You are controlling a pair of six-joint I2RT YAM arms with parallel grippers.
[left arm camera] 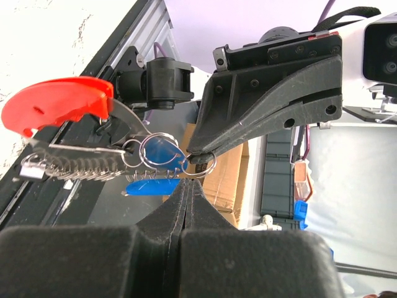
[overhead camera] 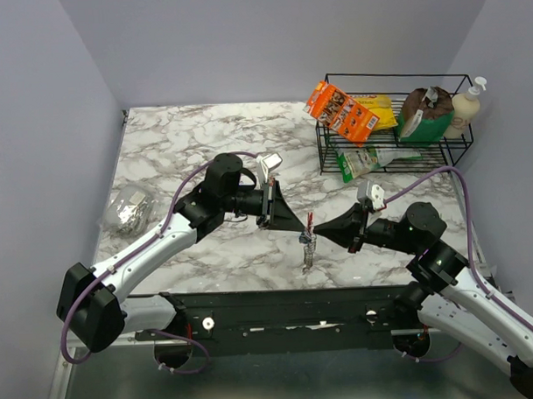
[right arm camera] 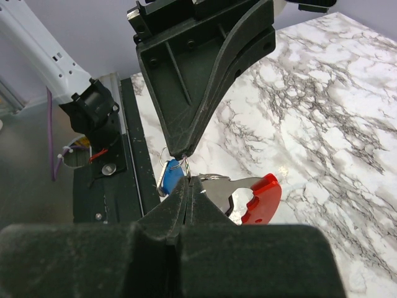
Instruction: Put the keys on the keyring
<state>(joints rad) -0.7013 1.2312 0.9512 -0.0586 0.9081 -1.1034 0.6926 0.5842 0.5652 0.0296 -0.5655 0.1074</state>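
Note:
Both grippers meet tip to tip above the table's front middle. The keyring (overhead camera: 308,249) hangs between them: a red curved piece (left arm camera: 56,108), a grey chain strip (left arm camera: 74,164) and thin wire rings. A blue-headed key (left arm camera: 162,152) hangs on one ring, with a second blue key (left arm camera: 149,186) just below it. My left gripper (overhead camera: 300,225) is shut, its tip pinching a wire ring beside the blue key (right arm camera: 169,177). My right gripper (overhead camera: 320,233) is shut too, its tip on the ring from the opposite side. The red piece (right arm camera: 263,198) lies to the right of its jaws.
A crumpled foil lump (overhead camera: 129,210) sits at the table's left edge. A black wire basket (overhead camera: 396,147) at the back right holds snack packs and a pump bottle (overhead camera: 466,105). The black front rail (overhead camera: 279,304) runs just below the hanging keyring.

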